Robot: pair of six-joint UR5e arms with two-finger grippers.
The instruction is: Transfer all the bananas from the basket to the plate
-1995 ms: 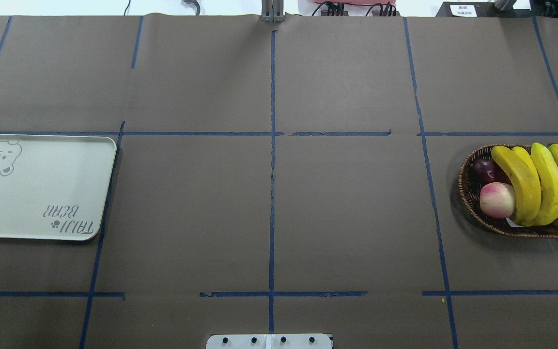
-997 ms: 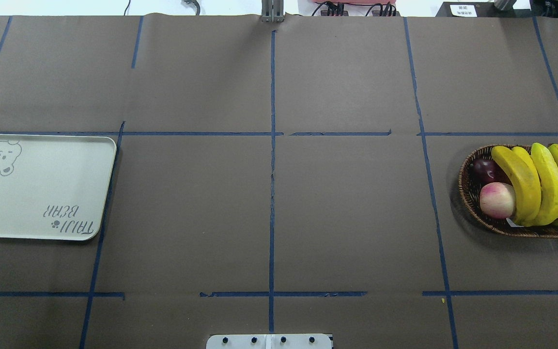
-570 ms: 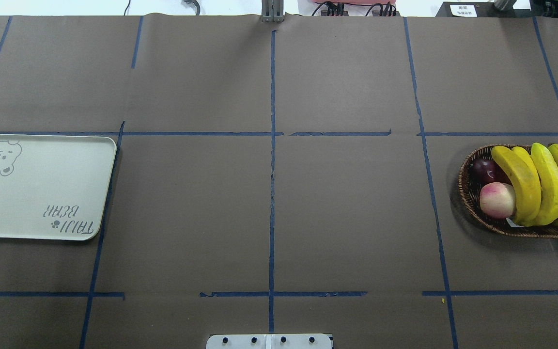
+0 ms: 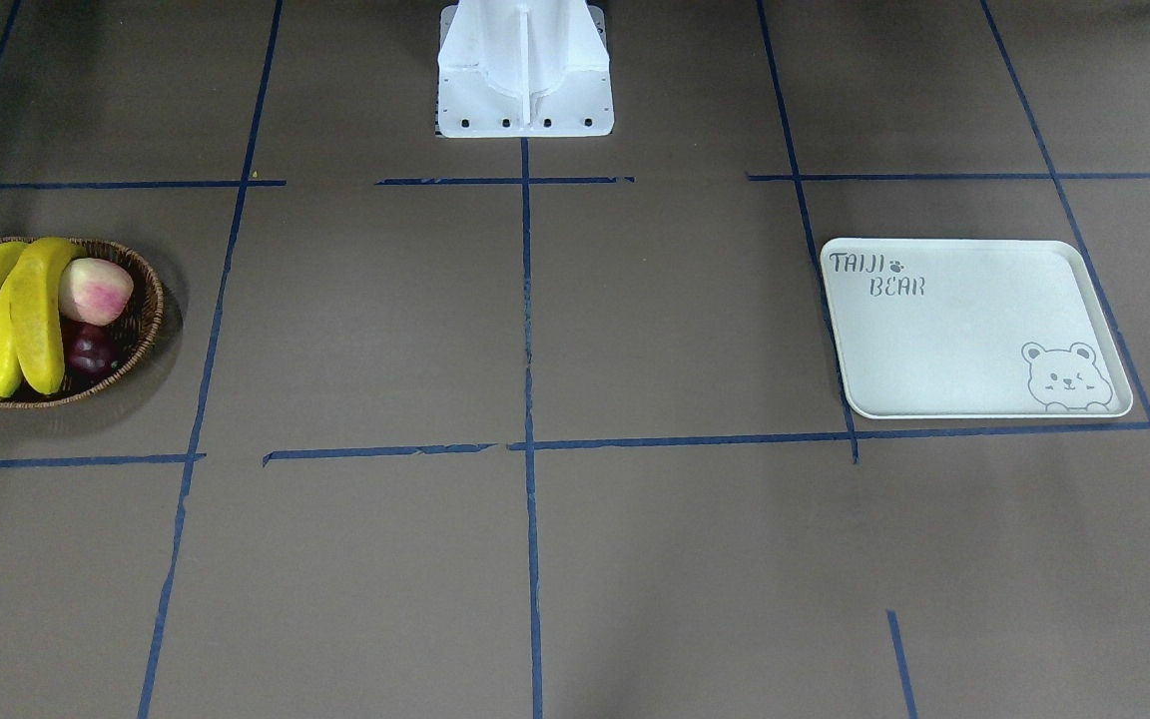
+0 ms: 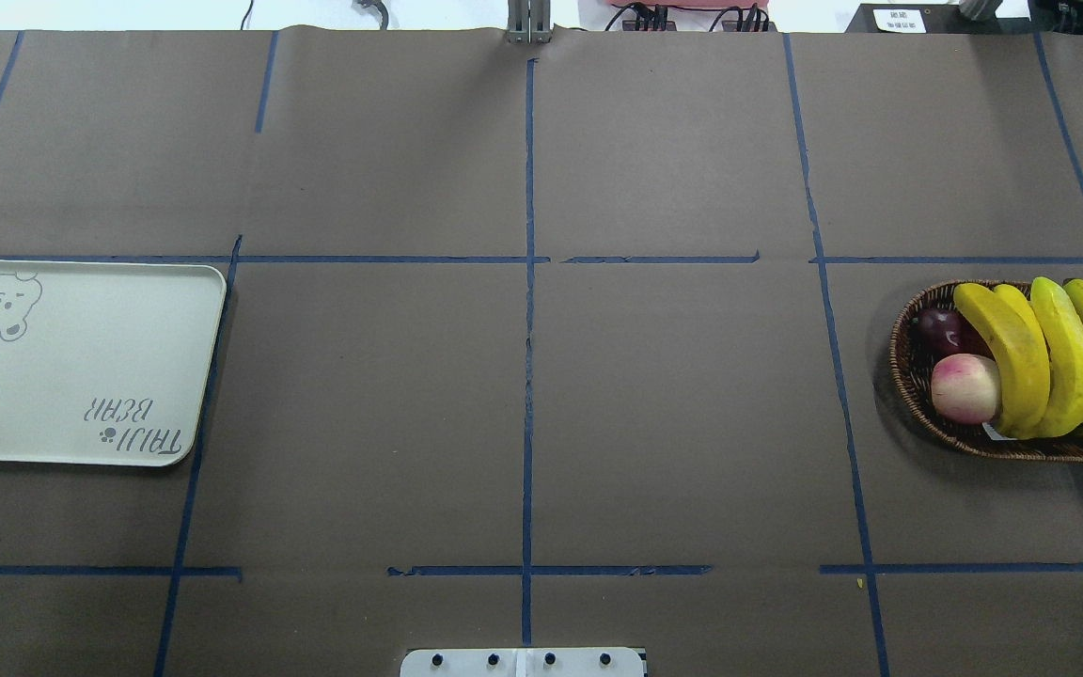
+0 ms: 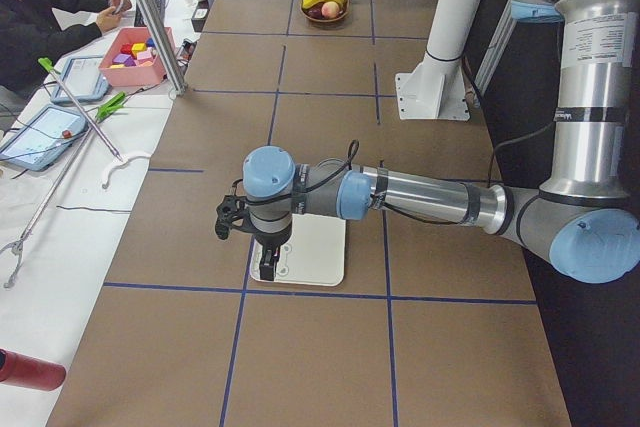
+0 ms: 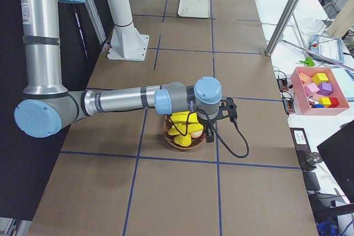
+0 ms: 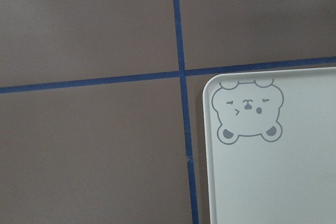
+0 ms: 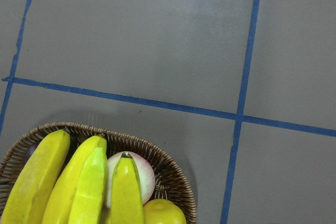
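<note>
Several yellow bananas lie side by side in the dark wicker basket at the table's right end; they also show in the front view and the right wrist view. The pale plate with the bear drawing lies bare at the left end, and its bear corner shows in the left wrist view. My left gripper hangs above the plate's edge, and my right gripper hangs above the basket. Both show only in the side views, so I cannot tell whether they are open or shut.
A pink-white peach and a dark purple fruit share the basket, with a small yellow fruit beside the peach. The white robot base stands at mid-table. An operator and a pink box of blocks are beyond the far edge.
</note>
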